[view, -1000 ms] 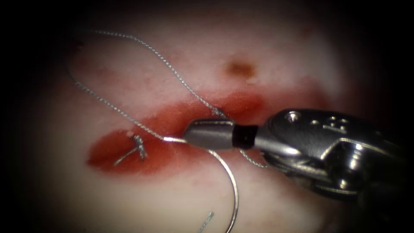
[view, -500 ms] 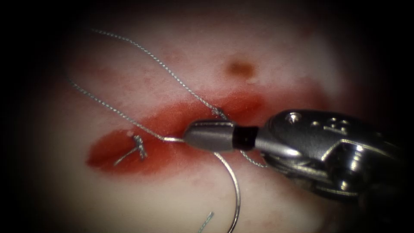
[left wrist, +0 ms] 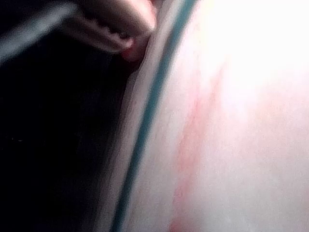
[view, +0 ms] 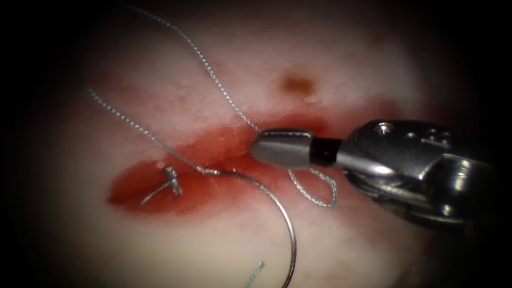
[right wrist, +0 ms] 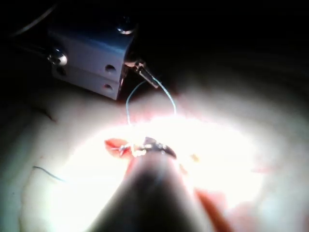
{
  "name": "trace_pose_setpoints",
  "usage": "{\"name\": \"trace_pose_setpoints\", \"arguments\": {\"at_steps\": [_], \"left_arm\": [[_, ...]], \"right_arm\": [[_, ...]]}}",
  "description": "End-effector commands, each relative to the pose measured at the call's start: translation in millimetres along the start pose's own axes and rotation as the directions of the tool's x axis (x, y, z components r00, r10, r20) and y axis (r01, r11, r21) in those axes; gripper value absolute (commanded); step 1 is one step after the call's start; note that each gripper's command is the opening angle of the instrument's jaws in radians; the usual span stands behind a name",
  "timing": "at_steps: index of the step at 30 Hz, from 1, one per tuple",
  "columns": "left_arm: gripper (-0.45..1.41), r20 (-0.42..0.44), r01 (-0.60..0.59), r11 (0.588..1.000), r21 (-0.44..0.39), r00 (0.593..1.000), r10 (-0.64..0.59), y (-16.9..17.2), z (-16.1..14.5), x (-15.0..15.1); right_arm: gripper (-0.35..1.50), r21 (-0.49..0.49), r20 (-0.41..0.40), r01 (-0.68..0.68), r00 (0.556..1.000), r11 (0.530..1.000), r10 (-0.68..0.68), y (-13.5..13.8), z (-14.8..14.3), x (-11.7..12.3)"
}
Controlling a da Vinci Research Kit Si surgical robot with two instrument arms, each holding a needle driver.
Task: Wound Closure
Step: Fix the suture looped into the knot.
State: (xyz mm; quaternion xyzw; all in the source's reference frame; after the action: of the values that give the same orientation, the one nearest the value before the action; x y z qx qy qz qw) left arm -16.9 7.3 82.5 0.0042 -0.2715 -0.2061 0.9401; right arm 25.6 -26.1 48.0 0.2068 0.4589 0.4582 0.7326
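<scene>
Right pincer point(view: 255, 148), jaws together, holds nothing; needle point(view: 277, 208) lies free on tissue point(view: 373, 64). Left pincer state: cannot tell.

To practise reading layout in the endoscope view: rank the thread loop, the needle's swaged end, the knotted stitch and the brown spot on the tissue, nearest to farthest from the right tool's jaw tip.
1. Thread loop, just below the right tool.
2. Needle's swaged end, lower left, in the cut.
3. Brown spot, above on the tissue; close to item 2, hard to call.
4. Knotted stitch, far left in the cut.
</scene>
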Motion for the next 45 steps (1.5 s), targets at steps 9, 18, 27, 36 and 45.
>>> {"name": "trace_pose_setpoints", "arguments": {"at_steps": [9, 18, 27, 36, 45], "left_arm": [[-0.45, 0.106, 0.169, 0.971, 0.169, 0.976, -0.188, -4.1, 1.6, -4.7], [-0.45, 0.125, 0.206, 0.923, 0.326, 0.958, -0.258, -6.7, 2.1, -6.0], [-0.45, 0.1, 0.194, 0.871, 0.452, 0.959, -0.266, -8.8, 2.5, -4.8], [-0.45, -0.018, 0.189, 0.834, 0.518, 0.978, -0.21, -10.2, 3.4, -1.6], [-0.45, -0.042, 0.23, 0.876, 0.424, 0.971, -0.235, -9.6, 5.9, -1.0]], "right_arm": [[-0.35, -0.06, -0.041, -0.179, 0.983, 0.982, 0.177, 1.8, 4.1, -0.2], [-0.35, -0.035, -0.111, -0.261, 0.96, 0.965, 0.256, 2.1, 8.6, -0.9], [-0.35, 0.023, -0.243, -0.187, 0.952, 0.982, 0.187, 1.4, 11.4, 2.7], [-0.35, 0.257, -0.277, -0.111, 0.943, 0.96, 0.183, 1.2, 9.2, 4.0], [-0.35, 0.455, -0.256, -0.043, 0.95, 0.889, 0.177, -0.3, 8.1, 4.3]]}}
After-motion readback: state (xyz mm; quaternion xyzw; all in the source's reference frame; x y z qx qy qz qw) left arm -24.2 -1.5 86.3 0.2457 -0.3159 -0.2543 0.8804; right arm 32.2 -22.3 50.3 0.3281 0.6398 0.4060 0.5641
